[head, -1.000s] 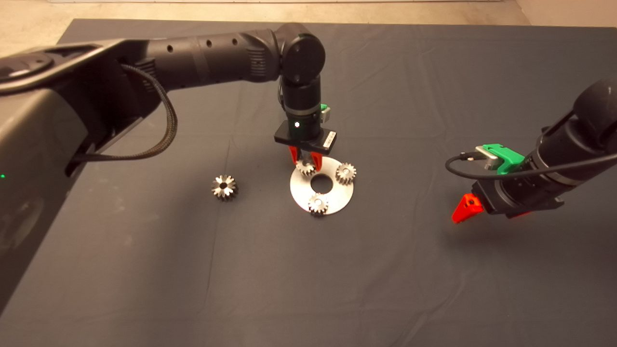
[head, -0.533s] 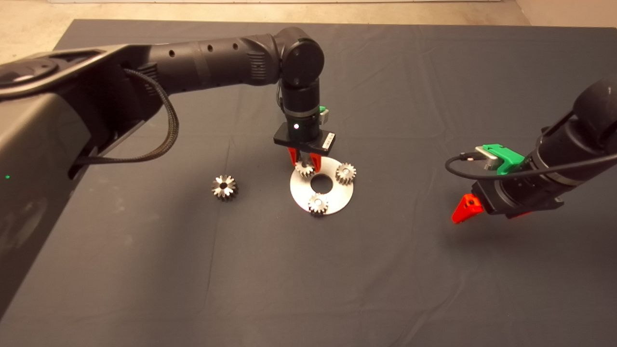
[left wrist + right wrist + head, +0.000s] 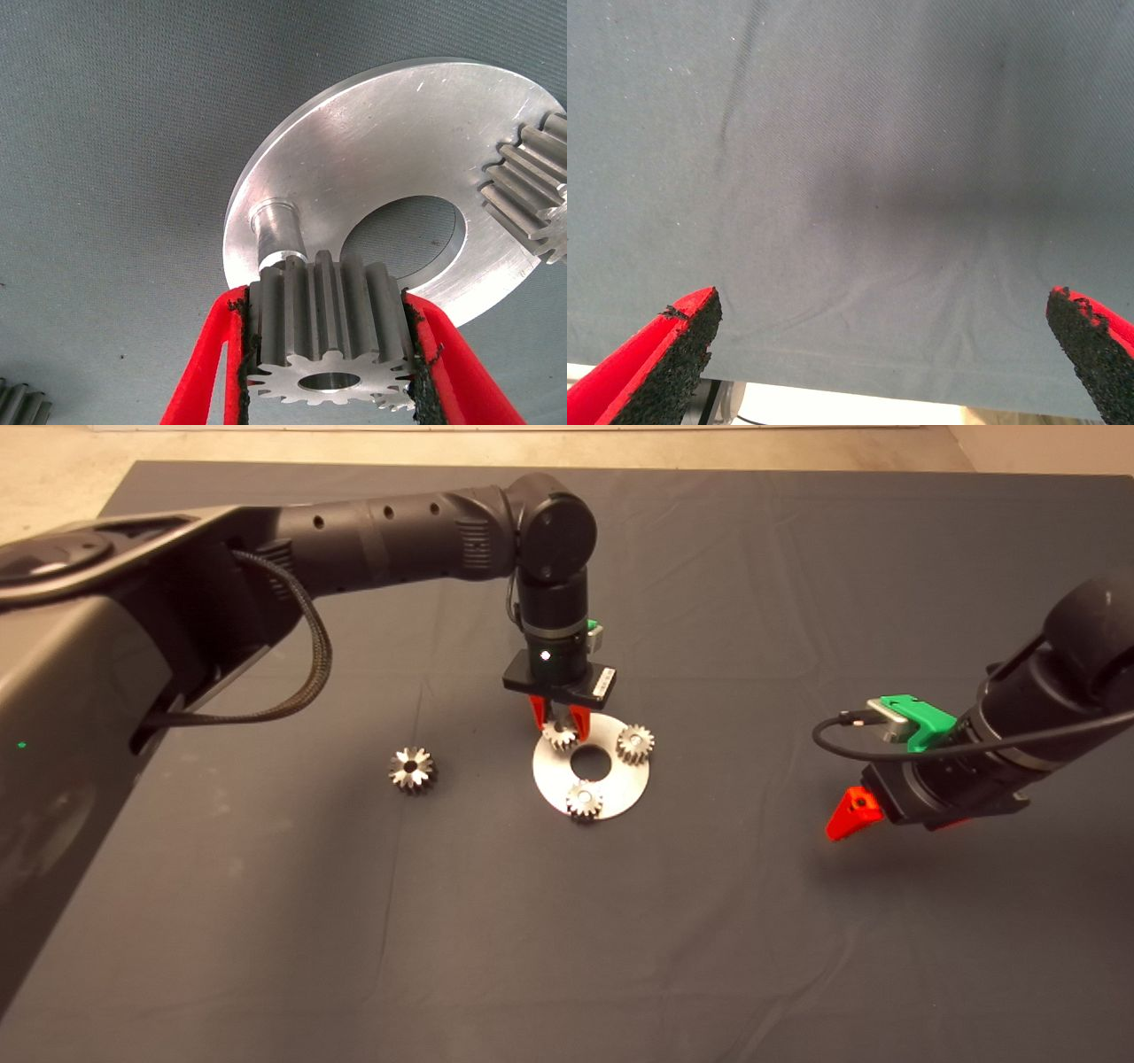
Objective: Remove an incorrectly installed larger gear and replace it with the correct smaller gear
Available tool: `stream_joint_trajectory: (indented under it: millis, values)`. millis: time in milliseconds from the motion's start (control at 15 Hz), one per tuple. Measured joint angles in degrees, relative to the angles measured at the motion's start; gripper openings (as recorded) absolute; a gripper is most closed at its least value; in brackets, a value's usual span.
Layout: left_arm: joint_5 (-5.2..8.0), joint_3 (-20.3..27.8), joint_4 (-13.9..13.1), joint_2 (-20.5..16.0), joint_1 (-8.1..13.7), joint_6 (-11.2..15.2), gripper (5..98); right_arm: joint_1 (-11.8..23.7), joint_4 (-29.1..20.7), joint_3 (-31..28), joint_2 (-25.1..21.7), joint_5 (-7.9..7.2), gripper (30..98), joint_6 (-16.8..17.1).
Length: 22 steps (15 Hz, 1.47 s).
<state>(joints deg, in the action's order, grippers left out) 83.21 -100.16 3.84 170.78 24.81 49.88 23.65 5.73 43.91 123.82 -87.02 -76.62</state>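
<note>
My left gripper (image 3: 560, 731) is shut on the smaller gear (image 3: 330, 332), a bright silver one with fine teeth. It holds the gear just above a bare peg (image 3: 277, 232) on the round metal plate (image 3: 611, 784). Two matching small gears (image 3: 635, 742) (image 3: 585, 799) sit on the plate's other pegs. The larger gear (image 3: 412, 769), darker with chunky teeth, lies on the mat to the left of the plate. My right gripper (image 3: 850, 815) hovers open over bare mat at the right, well away from the plate.
The plate has a large centre hole (image 3: 407, 243). The dark mat (image 3: 266, 921) stretches around the parts, and pale floor (image 3: 53, 460) shows beyond its far edge. The left arm (image 3: 381, 527) reaches across the mat's upper left.
The left gripper with the smaller gear has barely shifted over the peg. The right gripper has drifted slightly lower and to the left.
</note>
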Motion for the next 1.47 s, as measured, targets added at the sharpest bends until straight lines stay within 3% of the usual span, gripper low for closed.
stream_joint_trajectory:
  millis: [533,667,1467]
  values:
    - [0.24,-1.7,0.0,0.0,0.3,0.0,32.2,-0.9,0.0,0.0,0.3,0.06,97.1,0.0]
    - [-0.55,-2.0,0.8,0.0,0.3,0.0,32.3,-1.0,0.0,0.0,0.3,0.05,97.1,0.1]
    - [-0.89,-1.0,2.4,0.0,0.1,0.0,35.8,-0.9,0.0,0.1,0.5,0.05,97.1,0.1]
